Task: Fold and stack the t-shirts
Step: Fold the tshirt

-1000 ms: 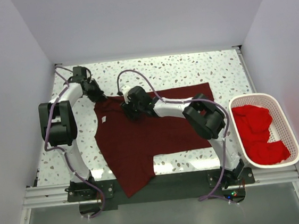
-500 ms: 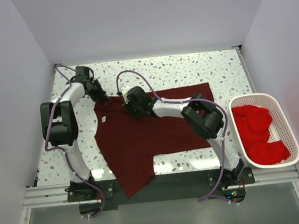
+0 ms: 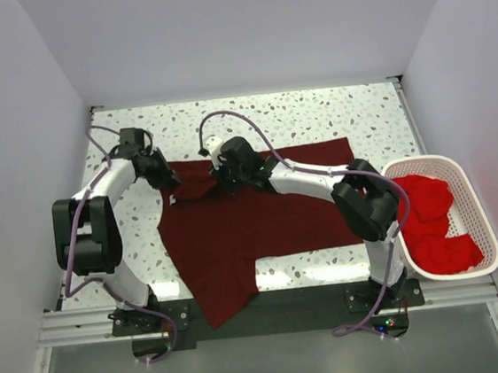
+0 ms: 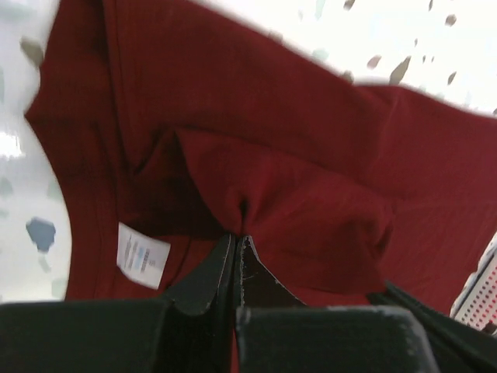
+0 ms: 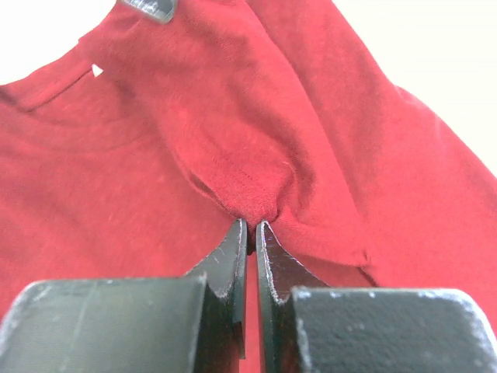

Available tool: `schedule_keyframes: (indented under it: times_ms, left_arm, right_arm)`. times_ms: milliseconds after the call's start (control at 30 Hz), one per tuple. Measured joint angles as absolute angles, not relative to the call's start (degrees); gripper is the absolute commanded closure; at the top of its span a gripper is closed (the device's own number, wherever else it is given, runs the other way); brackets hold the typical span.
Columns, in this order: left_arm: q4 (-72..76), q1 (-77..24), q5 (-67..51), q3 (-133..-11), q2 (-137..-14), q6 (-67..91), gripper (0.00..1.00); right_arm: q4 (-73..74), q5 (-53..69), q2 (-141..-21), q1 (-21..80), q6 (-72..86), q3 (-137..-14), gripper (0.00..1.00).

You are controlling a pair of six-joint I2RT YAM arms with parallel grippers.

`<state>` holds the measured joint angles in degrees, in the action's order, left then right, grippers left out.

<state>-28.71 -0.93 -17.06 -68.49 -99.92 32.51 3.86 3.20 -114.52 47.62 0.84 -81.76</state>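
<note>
White-and-black arms (image 3: 295, 179), looping purple cables (image 3: 224, 113)

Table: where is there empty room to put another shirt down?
Bare: the far strip of the table between the maroon t-shirt and the back wall, roomiest at the right. Crowded: the middle, where the shirt lies spread and the left tool and right tool pinch it; the basket holds red t-shirts.
</note>
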Motion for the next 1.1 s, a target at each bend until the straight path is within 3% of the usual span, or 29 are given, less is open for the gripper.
schedule_keyframes:
  times_ms: [267,900,1100]
  left_arm:
    - [-29.08,-0.93,-17.19,-56.12,-91.22,33.58,1.00]
    - [-29.12,-0.95,-14.55,-48.99,-87.94,33.65,1.00]
    - [-28.97,-0.95,-14.55,-47.86,-87.83,33.89,0.91]
  right_arm:
    - [7.38,6.90,-110.41,47.62,-1.72,-76.23,1.00]
    - [12.95,13.04,-110.37,47.62,-4.21,-75.07,0.98]
    - [14.13,13.39,-110.37,47.66,-5.06,-75.11,0.93]
